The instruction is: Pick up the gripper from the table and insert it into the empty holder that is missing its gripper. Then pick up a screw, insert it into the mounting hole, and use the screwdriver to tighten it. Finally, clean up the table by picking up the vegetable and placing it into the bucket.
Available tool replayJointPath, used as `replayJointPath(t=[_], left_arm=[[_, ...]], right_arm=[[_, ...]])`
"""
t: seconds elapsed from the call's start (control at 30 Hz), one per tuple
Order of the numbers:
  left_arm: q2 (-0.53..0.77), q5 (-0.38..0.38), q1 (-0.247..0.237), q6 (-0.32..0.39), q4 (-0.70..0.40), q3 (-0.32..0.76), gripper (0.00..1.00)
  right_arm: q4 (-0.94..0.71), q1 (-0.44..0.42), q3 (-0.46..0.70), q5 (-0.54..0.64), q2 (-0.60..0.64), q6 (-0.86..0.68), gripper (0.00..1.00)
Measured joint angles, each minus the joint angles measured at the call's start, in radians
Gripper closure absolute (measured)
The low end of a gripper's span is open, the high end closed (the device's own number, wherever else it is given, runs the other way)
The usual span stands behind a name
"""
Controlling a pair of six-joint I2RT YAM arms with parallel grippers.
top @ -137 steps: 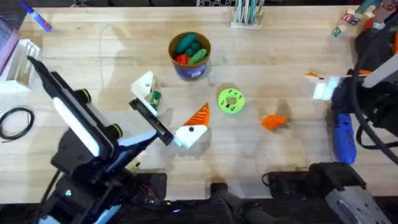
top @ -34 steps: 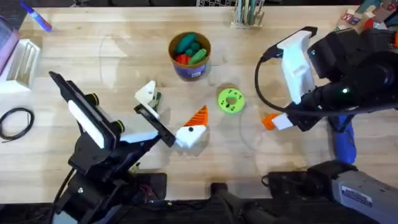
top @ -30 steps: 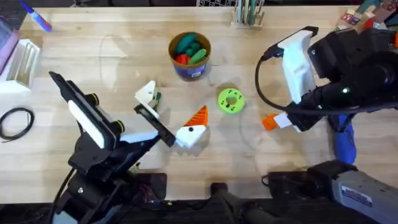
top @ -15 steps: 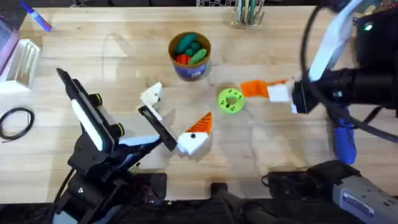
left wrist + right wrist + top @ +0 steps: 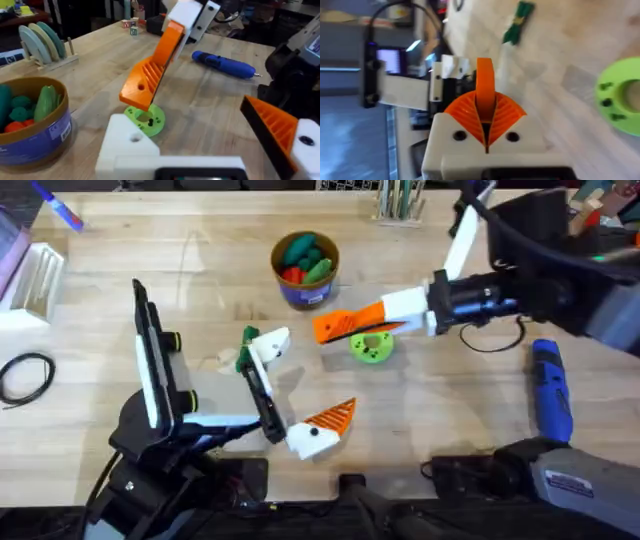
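The right pincer (image 5: 372, 320) is clamped on the orange wedge (image 5: 345, 323), carrying it above the green disc (image 5: 371, 346) at frame centre, well off the bench (image 5: 450, 430). The left pincer (image 5: 300, 390) gapes wide; its bare white holder (image 5: 268, 343) waits, unfilled. So: pickup done, insertion pending, screw untouched, screwdriver (image 5: 550, 385) idle at right. The dark green vegetable (image 5: 242, 350) lies beside the holder, not binned. The bucket (image 5: 305, 270), top centre, holds green and red toys.
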Motion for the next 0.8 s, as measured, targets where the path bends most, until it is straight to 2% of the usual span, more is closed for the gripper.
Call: replayJointPath(t=[0.1, 0.27, 0.47, 0.8], left_arm=[[0.000, 0.012, 0.000, -0.001, 0.000, 0.000, 0.015], [0.000, 0.016, 0.000, -0.004, -0.001, 0.000, 0.015], [0.000, 0.016, 0.000, -0.004, -0.001, 0.000, 0.013], [0.000, 0.010, 0.000, -0.003, 0.000, 0.000, 0.014]], right_arm=[[0.019, 0.009, 0.000, -0.116, 0.091, 0.047, 0.992], [0.025, 0.053, -0.002, -0.203, 0.166, 0.082, 0.992], [0.105, 0.106, -0.005, -0.243, 0.175, 0.124, 0.992], [0.279, 0.113, -0.008, -0.250, 0.202, 0.236, 0.993]])
